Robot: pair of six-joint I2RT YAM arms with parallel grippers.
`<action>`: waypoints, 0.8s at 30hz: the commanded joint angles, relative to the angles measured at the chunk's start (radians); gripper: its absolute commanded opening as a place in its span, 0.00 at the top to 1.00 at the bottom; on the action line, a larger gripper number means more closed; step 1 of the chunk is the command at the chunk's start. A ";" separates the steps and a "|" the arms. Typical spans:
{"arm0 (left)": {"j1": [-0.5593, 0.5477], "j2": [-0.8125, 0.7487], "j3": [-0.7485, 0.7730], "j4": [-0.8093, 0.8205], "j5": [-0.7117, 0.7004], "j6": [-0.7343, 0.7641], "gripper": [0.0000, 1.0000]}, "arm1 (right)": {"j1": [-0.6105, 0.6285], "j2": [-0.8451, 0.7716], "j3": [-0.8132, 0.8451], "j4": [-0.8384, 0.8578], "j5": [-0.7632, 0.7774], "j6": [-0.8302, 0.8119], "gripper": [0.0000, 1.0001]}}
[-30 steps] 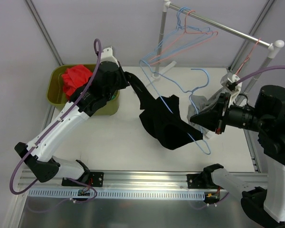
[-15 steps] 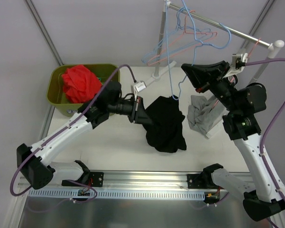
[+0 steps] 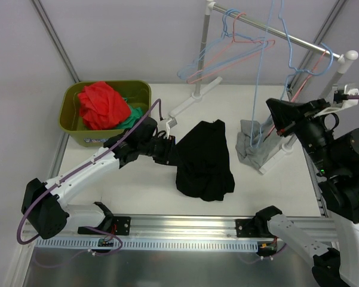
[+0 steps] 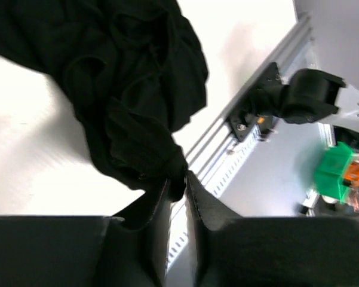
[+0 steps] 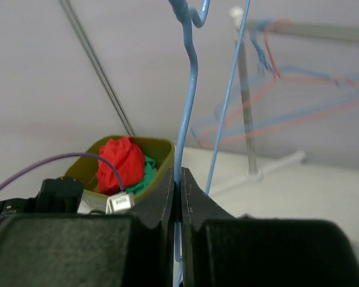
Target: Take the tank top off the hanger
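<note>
Tank top [image 3: 204,158] in left pincer [image 4: 178,182], hanger [image 5: 186,119] — right pincer [image 5: 179,179]

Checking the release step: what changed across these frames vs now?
The right gripper, shut on the blue wire hanger, swung it up and right, clear of the black tank top, which dropped from stretched between the arms onto the white table. The left gripper followed it down from the olive plastic bin; cloth sits at its fingertips, grip unclear. Unchanged: bin, grey cloth, hangers on the rail.
</note>
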 commanded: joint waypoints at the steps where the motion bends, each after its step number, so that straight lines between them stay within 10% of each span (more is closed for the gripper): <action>1: -0.002 -0.030 0.089 -0.052 -0.111 0.043 0.74 | 0.004 0.002 0.028 -0.454 0.217 0.147 1.00; 2: -0.002 -0.029 0.105 -0.066 -0.130 0.051 0.45 | 0.005 0.007 0.025 -0.478 0.251 0.175 1.00; 6: -0.002 -0.027 0.186 -0.124 -0.176 0.094 0.01 | 0.004 0.100 0.101 -0.585 0.320 0.217 1.00; 24: 0.000 -0.204 0.134 -0.302 -0.227 0.163 0.01 | -0.191 0.838 0.810 -0.598 0.298 0.148 1.00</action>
